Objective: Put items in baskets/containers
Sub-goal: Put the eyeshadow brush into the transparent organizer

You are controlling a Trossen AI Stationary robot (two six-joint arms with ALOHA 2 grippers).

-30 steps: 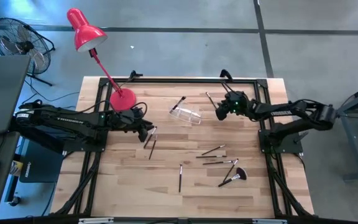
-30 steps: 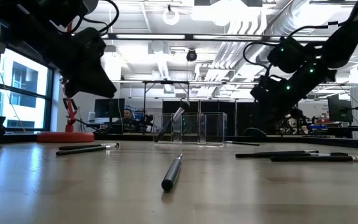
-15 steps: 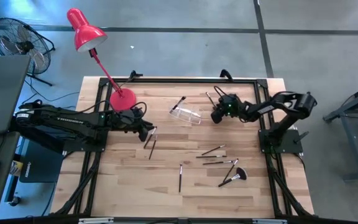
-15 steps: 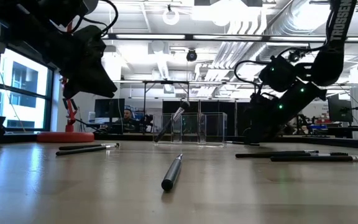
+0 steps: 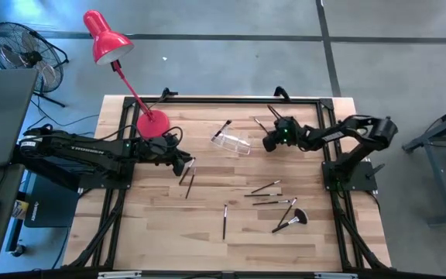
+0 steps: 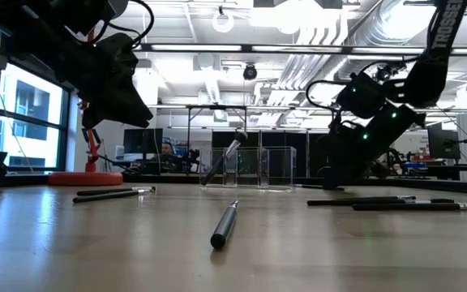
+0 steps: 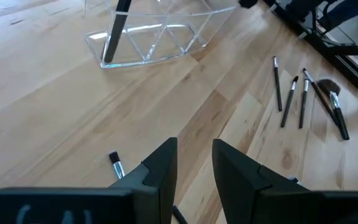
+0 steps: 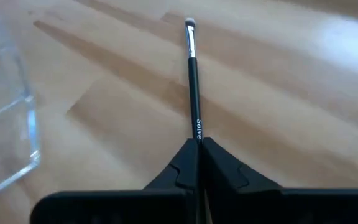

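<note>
The right pincer [image 8: 198, 155] is squeezed tight on the end of a thin brush [image 8: 192, 74] lying on the surface [image 5: 207, 240], near the clear holder [image 5: 231, 142]. The left pincer [image 7: 194, 168] waits with its fingers apart above two brushes [image 5: 187, 177].

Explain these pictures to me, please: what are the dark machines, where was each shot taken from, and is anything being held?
Two robot arms work at a wooden table. One camera looks straight down, one sits at tabletop height, and one rides on each wrist. Thin makeup brushes lie scattered on the wood, and one already leans in the clear plastic holder. The right hand, beside that holder, has closed its fingers on a thin black brush, seen close up from its wrist. The left hand waits, open and holding nothing, near the red lamp.
</note>
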